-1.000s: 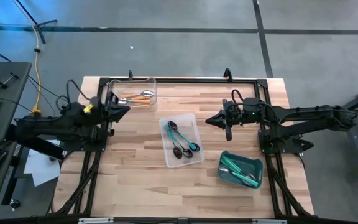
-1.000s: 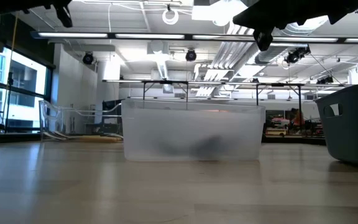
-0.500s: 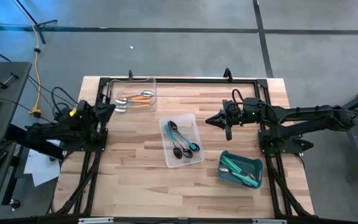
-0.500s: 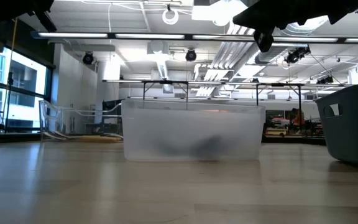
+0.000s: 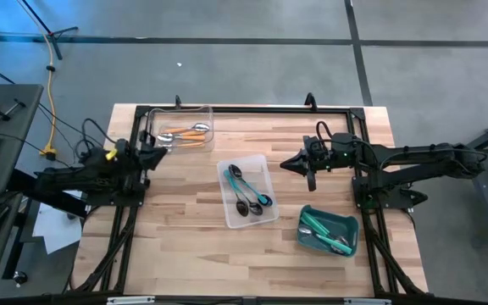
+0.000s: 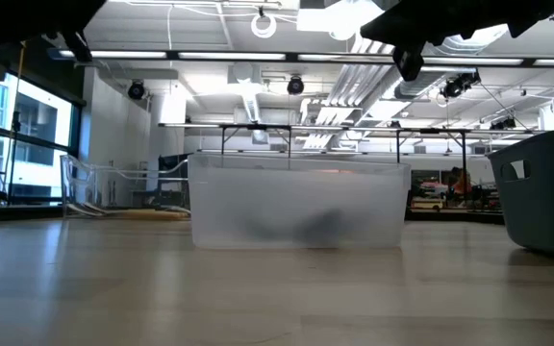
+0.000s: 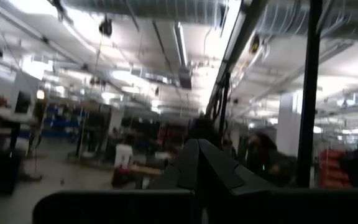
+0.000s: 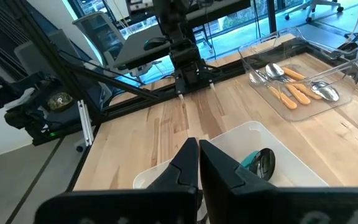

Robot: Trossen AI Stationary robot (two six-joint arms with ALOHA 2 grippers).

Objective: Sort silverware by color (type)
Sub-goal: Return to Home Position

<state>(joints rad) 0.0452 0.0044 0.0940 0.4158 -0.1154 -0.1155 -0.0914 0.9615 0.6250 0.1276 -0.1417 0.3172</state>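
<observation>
Orange-handled spoons (image 5: pixel 183 133) lie in a clear tray (image 5: pixel 203 112) at the far left of the table. Teal-blue-handled spoons (image 5: pixel 248 191) lie in a second clear tray (image 5: pixel 263 161) at mid-table. Green-handled spoons (image 5: pixel 322 230) lie in the teal bin (image 5: pixel 350 222) near the right edge. My left gripper (image 5: pixel 163 151) is shut and hovers by the table's left edge, beside the orange tray. It points into the room in the left wrist view (image 7: pixel 197 144). My right gripper (image 5: pixel 285 163) is shut and empty, hovering right of the middle tray (image 8: pixel 166 171).
A black frame (image 5: pixel 244 108) runs along the table's far edge and down both sides. Bare wood (image 5: pixel 176 237) lies left of and in front of the middle tray. In the low view, the clear tray (image 6: pixel 296 202) stands mid-table and the bin (image 6: pixel 546 192) at the right.
My left gripper drew back toward the table's left edge, then came a short way back toward the orange tray. My right arm and all the spoons have kept still.
</observation>
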